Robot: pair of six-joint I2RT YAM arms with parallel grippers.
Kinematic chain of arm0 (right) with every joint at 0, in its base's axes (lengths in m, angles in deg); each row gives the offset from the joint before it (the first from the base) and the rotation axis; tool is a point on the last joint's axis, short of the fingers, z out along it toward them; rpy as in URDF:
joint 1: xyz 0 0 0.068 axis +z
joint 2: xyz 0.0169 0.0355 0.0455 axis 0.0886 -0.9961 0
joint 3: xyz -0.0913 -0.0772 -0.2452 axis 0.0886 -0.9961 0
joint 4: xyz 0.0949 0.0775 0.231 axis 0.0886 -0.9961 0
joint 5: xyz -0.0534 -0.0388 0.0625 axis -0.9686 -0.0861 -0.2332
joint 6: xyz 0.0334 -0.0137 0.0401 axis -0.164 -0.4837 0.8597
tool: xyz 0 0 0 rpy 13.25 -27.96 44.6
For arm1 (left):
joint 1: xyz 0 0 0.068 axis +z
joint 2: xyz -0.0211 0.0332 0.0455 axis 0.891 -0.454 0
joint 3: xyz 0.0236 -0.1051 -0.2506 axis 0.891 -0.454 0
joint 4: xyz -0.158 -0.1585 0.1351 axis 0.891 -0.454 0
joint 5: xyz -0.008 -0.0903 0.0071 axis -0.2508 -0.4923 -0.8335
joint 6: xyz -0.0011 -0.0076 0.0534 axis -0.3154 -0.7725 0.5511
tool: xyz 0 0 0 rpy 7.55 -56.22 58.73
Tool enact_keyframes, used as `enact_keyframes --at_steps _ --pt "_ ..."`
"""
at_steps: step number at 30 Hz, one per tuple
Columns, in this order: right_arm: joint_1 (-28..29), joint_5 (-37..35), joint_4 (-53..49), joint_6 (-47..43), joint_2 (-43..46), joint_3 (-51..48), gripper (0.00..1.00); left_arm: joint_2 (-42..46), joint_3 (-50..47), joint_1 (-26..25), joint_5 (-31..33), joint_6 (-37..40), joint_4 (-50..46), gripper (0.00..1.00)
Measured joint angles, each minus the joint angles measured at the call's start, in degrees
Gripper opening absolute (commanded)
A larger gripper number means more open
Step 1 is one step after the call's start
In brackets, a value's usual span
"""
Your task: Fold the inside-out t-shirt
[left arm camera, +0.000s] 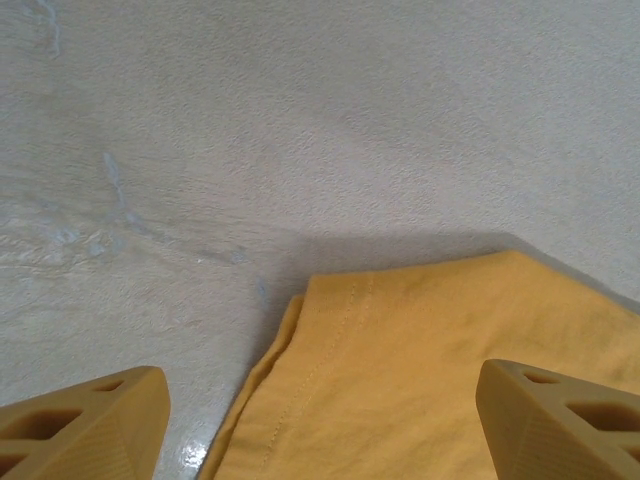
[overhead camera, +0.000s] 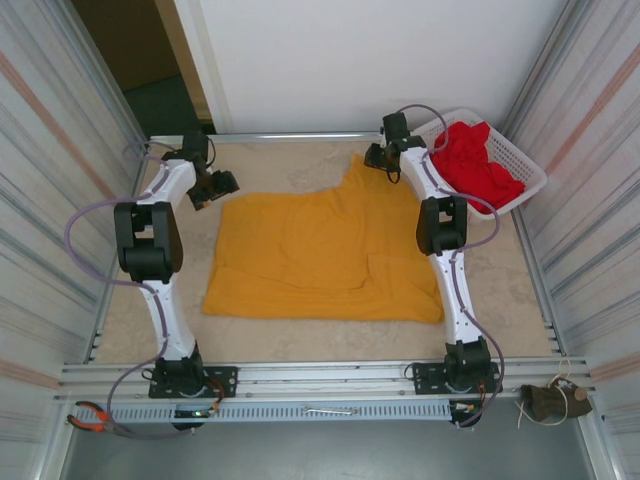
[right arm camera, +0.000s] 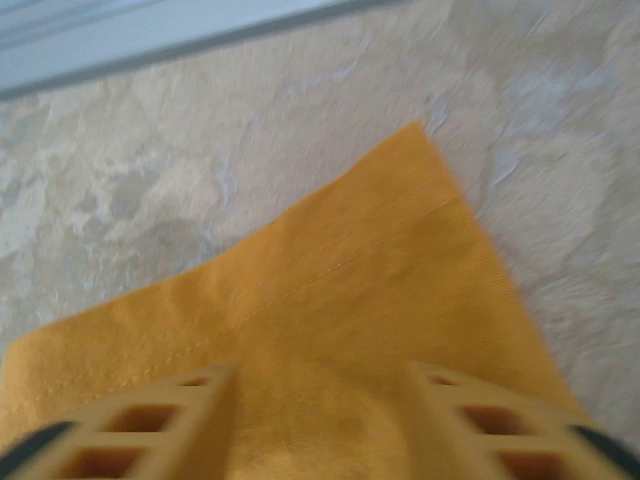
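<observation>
Mustard t-shirt (overhead camera: 320,255) flat, long axis left-right, one peak pointing away; left fingers (left arm camera: 90,425) spread at its far-left corner, right fingers (right arm camera: 150,430) parted over that peak.

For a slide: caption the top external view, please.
Left gripper and right gripper poised at the far edge of a yellow t-shirt spread on the table.

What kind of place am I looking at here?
Probably a robot test booth set up for laundry folding. A left arm and a right arm are bolted to a metal rail. A yellow t-shirt lies on the table, and a basket holds red clothing.
</observation>
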Motion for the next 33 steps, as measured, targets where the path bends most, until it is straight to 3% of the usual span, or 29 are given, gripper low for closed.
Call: enact_keyframes --at_steps 8,19,24,33 --pt "-0.31 -3.13 -3.02 1.01 0.55 -0.11 0.49 0.46 -1.51 0.02 -0.22 -0.52 0.02 0.81" --pt "1.16 -4.35 0.42 4.04 18.38 -31.28 0.44 3.50 -6.10 0.02 -0.26 -1.03 1.18 0.81" --pt "1.33 -4.20 4.20 6.16 27.43 -46.29 0.49 4.98 -7.34 0.02 -0.90 -1.51 1.60 0.81" --pt "0.96 -7.74 5.84 5.84 28.41 -42.53 0.56 5.05 -7.37 0.02 -1.73 -1.95 2.21 0.81"
